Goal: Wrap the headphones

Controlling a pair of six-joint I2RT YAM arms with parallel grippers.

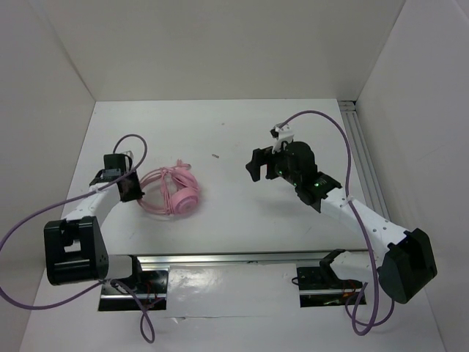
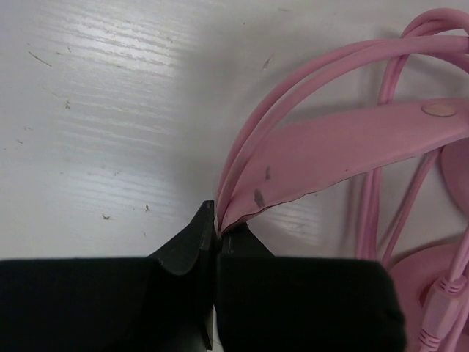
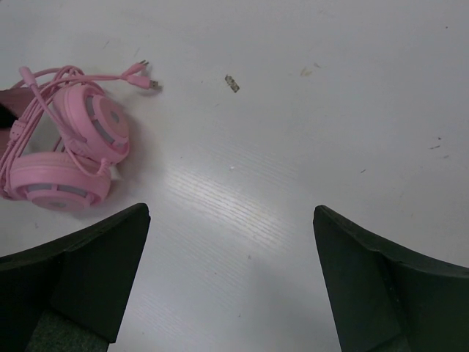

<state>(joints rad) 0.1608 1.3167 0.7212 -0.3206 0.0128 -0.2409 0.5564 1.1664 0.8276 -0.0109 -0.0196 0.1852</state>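
Half headphones [image 2: 352,147] cropped, L fingers [image 2: 183,253] pinching band

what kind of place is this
Likely a robot lab test cell: white walls box in a white table, a left arm and right arm sit on a metal rail, beside pink headphones.

The pink headphones [image 1: 178,193] lie bundled with their cable on the white tabletop [image 1: 220,125], left of centre. The left gripper [image 1: 138,191] meets their left edge. The right gripper [image 1: 255,167] is well apart on the right.
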